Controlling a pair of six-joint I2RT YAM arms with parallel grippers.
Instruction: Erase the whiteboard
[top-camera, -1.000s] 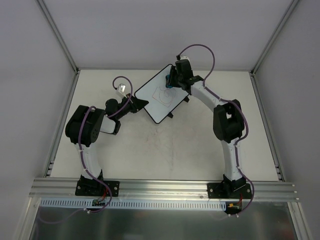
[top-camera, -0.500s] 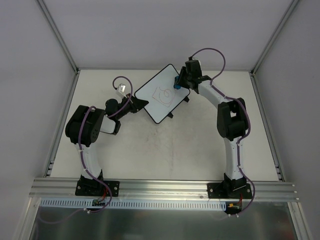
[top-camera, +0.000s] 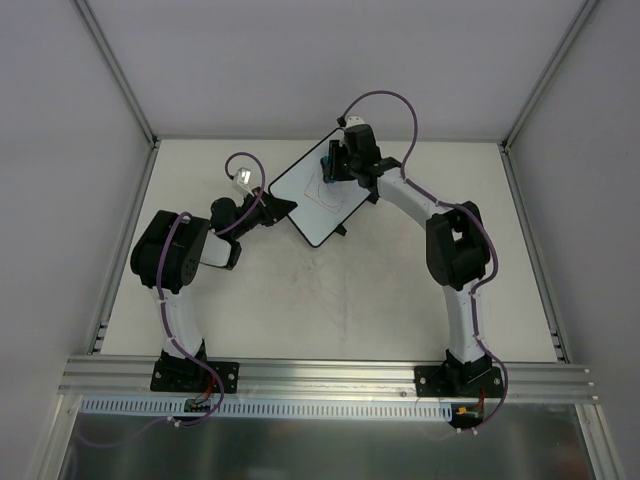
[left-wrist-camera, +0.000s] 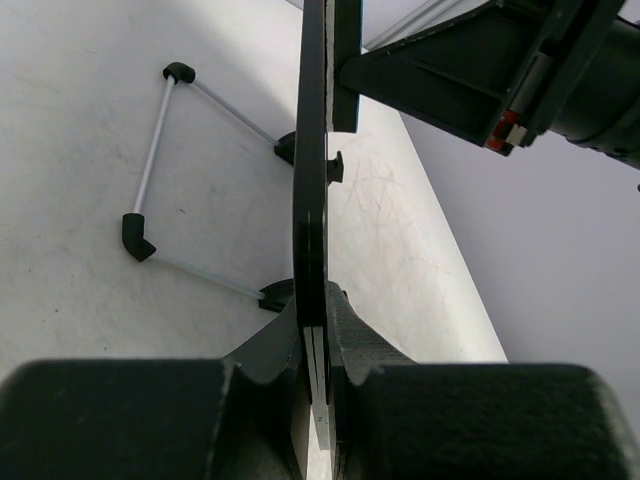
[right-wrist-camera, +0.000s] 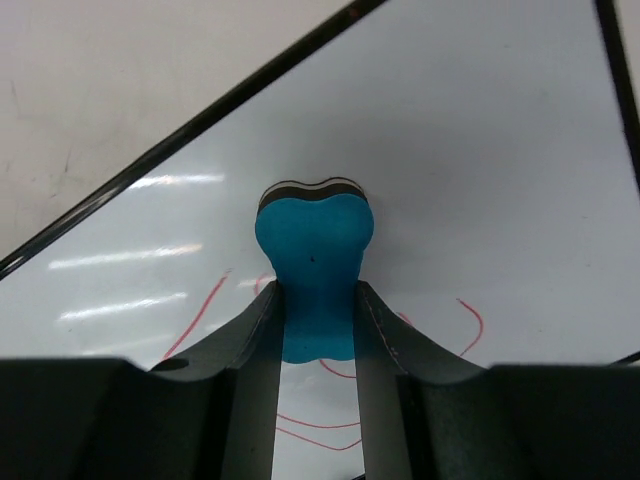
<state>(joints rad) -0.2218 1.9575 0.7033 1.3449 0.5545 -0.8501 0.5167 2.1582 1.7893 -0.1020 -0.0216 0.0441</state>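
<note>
The whiteboard (top-camera: 312, 205), white with a thin black frame, stands tilted at the back middle of the table. My left gripper (top-camera: 283, 208) is shut on its left edge, and the left wrist view shows the board edge-on (left-wrist-camera: 312, 180) between the fingers. My right gripper (top-camera: 331, 166) is shut on a blue eraser (top-camera: 327, 163) and presses it against the board's far part. In the right wrist view the eraser (right-wrist-camera: 315, 255) sits on the white surface (right-wrist-camera: 480, 150), with red scribble lines (right-wrist-camera: 200, 312) beside and below it.
The board's wire stand with black feet (left-wrist-camera: 150, 160) rests on the table behind the board. The right arm's wrist (left-wrist-camera: 500, 70) is close to the board's top edge. Grey walls and metal rails (top-camera: 530, 250) bound the table.
My right gripper swept the eraser right towards the board's far right edge, then back left across its upper part. The red scribble looks fainter from above. The left arm has not moved.
</note>
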